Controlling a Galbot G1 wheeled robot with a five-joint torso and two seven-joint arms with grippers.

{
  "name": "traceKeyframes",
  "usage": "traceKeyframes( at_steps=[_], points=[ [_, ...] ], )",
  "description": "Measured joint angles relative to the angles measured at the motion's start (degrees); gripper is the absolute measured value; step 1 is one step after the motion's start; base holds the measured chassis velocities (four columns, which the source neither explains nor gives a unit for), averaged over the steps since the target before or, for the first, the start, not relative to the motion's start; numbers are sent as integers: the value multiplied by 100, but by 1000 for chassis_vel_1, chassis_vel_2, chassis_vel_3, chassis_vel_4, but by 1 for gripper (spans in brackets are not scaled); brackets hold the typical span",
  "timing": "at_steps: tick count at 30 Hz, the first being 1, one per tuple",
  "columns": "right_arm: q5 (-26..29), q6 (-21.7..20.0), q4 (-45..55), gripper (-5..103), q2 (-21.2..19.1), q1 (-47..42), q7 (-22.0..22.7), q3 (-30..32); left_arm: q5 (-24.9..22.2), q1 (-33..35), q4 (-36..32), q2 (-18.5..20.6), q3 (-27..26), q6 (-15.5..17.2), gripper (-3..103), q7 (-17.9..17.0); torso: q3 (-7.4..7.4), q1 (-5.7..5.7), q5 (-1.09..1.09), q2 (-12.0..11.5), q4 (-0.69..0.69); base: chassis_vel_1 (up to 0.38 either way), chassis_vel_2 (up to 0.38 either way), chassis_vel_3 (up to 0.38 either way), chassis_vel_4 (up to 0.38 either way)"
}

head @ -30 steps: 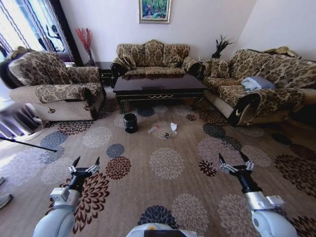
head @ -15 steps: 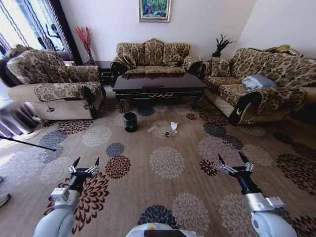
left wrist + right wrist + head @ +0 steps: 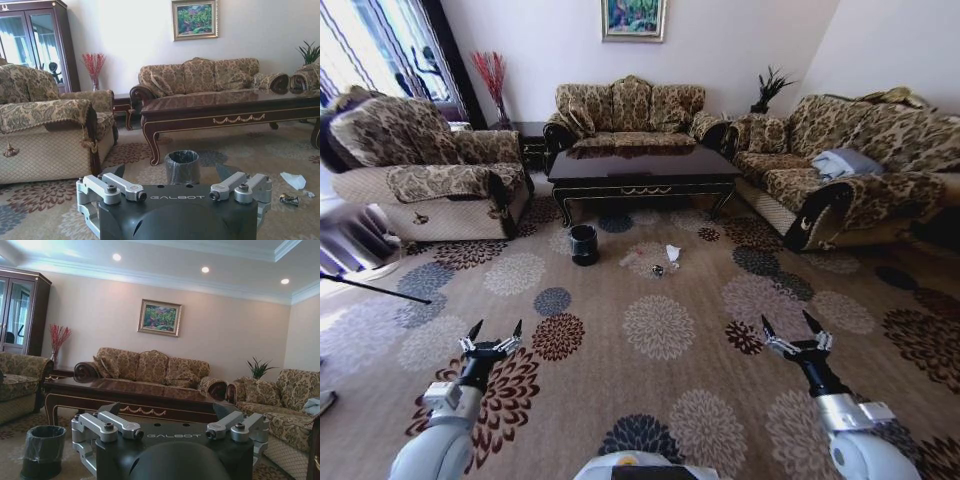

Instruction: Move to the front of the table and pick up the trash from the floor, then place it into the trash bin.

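Note:
The dark glossy table (image 3: 640,170) stands ahead, in front of the middle sofa. The black trash bin (image 3: 584,245) sits on the patterned floor (image 3: 660,330) near the table's front left leg. The trash lies right of the bin: crumpled white paper (image 3: 672,254), a small dark wrapper (image 3: 658,271) and a pale piece (image 3: 628,261). My left gripper (image 3: 496,327) and right gripper (image 3: 787,322) hover open and empty over the carpet, well short of the trash. The left wrist view has the left gripper (image 3: 170,172), bin (image 3: 182,166), table (image 3: 230,107), paper (image 3: 293,180) and wrapper (image 3: 289,199). The right wrist view has the right gripper (image 3: 167,410), bin (image 3: 42,449) and table (image 3: 130,392).
Patterned sofas ring the carpet: one at the left (image 3: 430,175), one behind the table (image 3: 630,115), one at the right (image 3: 840,170). A thin dark rod (image 3: 370,288) lies on the floor at far left. Open carpet stretches between me and the table.
The whole head view has shifted slightly, so the camera has moved a little. Both grippers keep the same open pose; the trash and bin lie as before.

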Motion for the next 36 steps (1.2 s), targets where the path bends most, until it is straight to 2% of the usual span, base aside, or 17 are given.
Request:
traceKeyframes(
  at_steps=[36],
  points=[
    [22,32,-19,100,27,-21,18,-25,27,15,24,0,67,54,100,-8,-527,-381,0,-908,0,0,0,0,0]
  ],
)
